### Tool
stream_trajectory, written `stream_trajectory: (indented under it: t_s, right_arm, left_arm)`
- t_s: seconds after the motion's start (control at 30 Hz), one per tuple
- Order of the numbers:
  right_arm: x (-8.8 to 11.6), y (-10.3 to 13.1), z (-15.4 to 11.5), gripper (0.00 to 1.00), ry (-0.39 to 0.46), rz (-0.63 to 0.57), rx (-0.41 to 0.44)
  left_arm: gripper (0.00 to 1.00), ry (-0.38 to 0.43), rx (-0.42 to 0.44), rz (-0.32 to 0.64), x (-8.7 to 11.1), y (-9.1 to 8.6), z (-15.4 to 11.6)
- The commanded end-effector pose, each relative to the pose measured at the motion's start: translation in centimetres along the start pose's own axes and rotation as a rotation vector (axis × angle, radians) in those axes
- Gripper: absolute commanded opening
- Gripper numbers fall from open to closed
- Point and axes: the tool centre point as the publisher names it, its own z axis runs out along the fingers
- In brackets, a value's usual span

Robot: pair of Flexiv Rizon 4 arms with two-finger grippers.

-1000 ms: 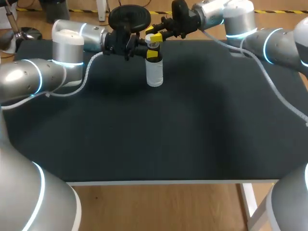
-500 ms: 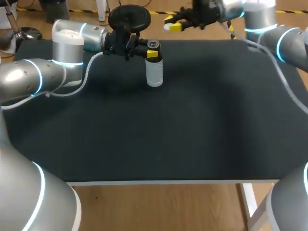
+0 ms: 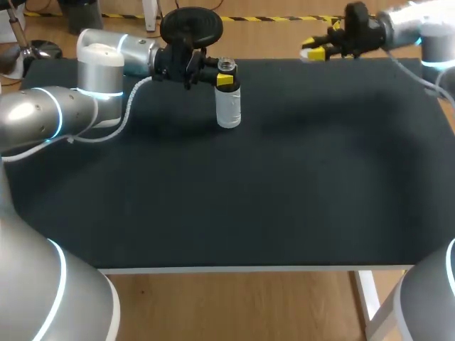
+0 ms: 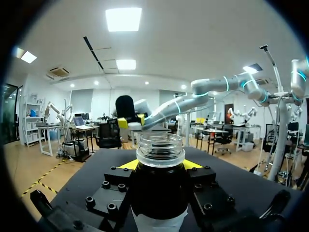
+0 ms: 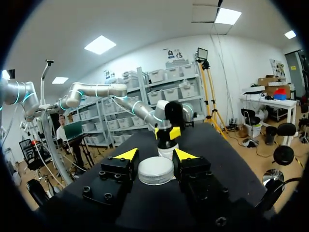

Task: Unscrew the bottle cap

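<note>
Bench (image 3: pixel 213 213) cloth lies dark from the near edge up to the bottle (image 3: pixel 228 108), which stands upright toward the far side, left of the middle. Its neck (image 4: pixel 160 147) is bare and open at the top, with no cap on the thread. The left gripper (image 3: pixel 222 77) comes in from the side, and its fingers clamp the bottle just under the neck, one yellow tip on either flank, as the left wrist view shows. Farther off, by the far right edge of the bench, the right gripper (image 3: pixel 313 52) has its fingers closed on the white cap (image 5: pixel 156 170), well apart from the bottle. I judge the unscrewing itself done, so the step in hand is putting the cap aside. The next move calls for lowering the cap to the bench and spreading the fingers only once it rests flat, while the left gripper holds the bottle steady.
</note>
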Motion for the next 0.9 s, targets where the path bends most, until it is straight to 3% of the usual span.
stream_trajectory:
  t_s: [0.03, 0.13, 0.47, 0.7, 0.9]
  right_arm:
    - [1.3, -2.5, 0.0, 0.0, -0.195, 0.007, -0.034]
    - [1.4, -3.7, -0.3, 0.0, -0.242, 0.016, -0.025]
    - [1.7, -7.7, -0.9, 0.0, -0.359, 0.046, 0.152]
    - [1.8, -10.4, -0.9, 0.0, -0.37, 0.093, 0.3]
    - [1.9, -11.9, -0.8, 0.0, -0.365, 0.124, 0.336]
  left_arm:
    - [0.0, 0.006, 0.0, -0.001, -0.3, 0.0, 0.0]
    - [0.0, 0.006, 0.0, -0.001, -0.3, 0.0, 0.0]
    - [0.0, 0.006, 0.0, -0.001, -0.3, 0.0, 0.0]
    - [0.0, 0.006, 0.0, -0.001, -0.3, 0.0, 0.0]
    - [0.0, 0.006, 0.0, -0.001, -0.3, 0.0, 0.0]
